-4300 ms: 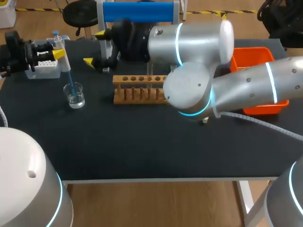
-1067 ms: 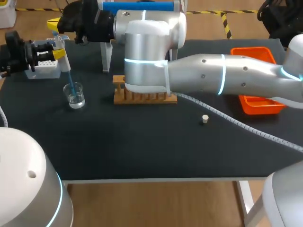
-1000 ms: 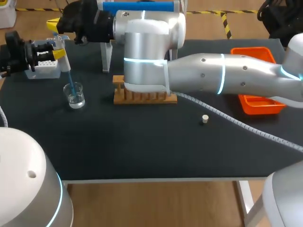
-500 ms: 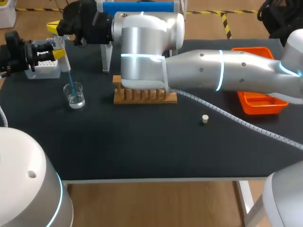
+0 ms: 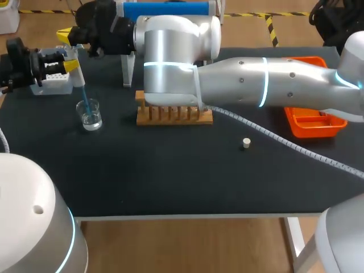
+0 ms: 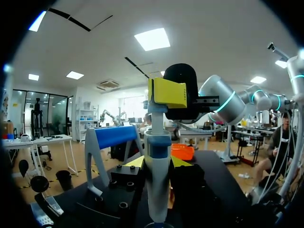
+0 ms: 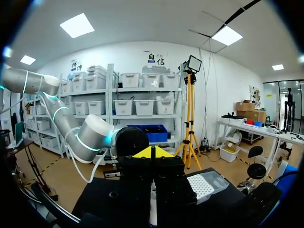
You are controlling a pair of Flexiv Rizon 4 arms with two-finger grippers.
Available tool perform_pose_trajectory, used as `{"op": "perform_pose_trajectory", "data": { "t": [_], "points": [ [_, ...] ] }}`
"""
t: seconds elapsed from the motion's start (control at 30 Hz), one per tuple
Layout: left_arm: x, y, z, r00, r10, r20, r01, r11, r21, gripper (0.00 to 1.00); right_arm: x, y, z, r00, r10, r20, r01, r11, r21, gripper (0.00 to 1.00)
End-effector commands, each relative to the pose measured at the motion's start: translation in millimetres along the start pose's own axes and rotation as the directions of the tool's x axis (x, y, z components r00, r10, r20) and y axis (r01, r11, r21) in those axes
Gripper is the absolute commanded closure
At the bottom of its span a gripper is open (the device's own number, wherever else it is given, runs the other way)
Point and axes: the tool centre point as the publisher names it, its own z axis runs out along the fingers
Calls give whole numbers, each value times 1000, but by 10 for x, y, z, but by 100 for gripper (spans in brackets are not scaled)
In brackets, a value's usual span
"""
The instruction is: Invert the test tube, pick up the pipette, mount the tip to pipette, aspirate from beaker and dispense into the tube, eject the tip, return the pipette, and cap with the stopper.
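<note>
My left gripper is shut on the white pipette, held upright at the table's far left. Its blue tip reaches down into the glass beaker, which holds clear liquid. My right arm stretches across the table, and its shut gripper sits on the pipette's top. In the left wrist view the pipette stands between my fingers, with the right gripper's yellow tip on top of it. In the right wrist view the right gripper is shut. The right arm hides the test tube.
A wooden tube rack stands mid-table, partly under my right arm. A small stopper lies to its right. The orange tray is at the right edge, a white tip box behind the beaker, and a blue-topped stand at the back.
My right gripper has moved across to the pipette's top and shut, and the right arm has shifted left. The left arm, pipette and beaker have stayed put.
</note>
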Motion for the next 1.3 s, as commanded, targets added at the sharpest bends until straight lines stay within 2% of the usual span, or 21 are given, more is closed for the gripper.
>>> {"op": "perform_pose_trajectory", "data": {
  "t": [0.03, 1.3],
  "points": [
    [-2, -14, 2, 1000, 1, 0, -1, 1000, 3, 100, -8, -45, 2, 1000, 2, 0, -2, 1000, 7, 100],
    [-2, -14, 2, 1000, 1, 0, -1, 1000, 3, 100, 66, -306, -26, 999, 37, 1, -37, 998, 43, 100]
  ]
}}
